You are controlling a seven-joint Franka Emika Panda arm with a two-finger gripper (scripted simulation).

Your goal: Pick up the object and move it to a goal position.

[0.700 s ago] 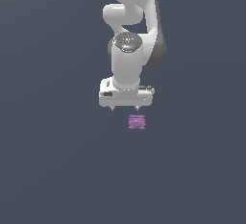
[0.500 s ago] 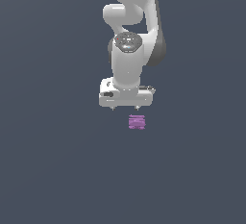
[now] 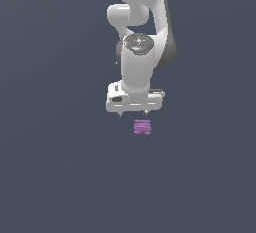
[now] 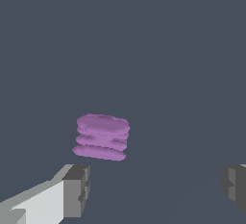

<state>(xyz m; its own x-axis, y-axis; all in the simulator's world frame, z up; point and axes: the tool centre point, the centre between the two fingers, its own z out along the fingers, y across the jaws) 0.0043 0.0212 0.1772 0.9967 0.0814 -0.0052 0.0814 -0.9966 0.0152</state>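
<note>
One block [image 3: 142, 127], one gripper [image 3: 133, 113], nothing else on the grey floor [image 3: 55, 177]. Block sits just below centre of the exterior frame, directly under my right-of-frame fingertip, not touching. It lies flat, ridged layers stacked vertically, long axis roughly across the frame; slightly tilted in the wrist view [image 4: 102, 137]. My fingers [image 4: 76, 190] are spread wide, far wider than the block, holding nothing. Block lies off-centre, nearer one finger than the other.
</note>
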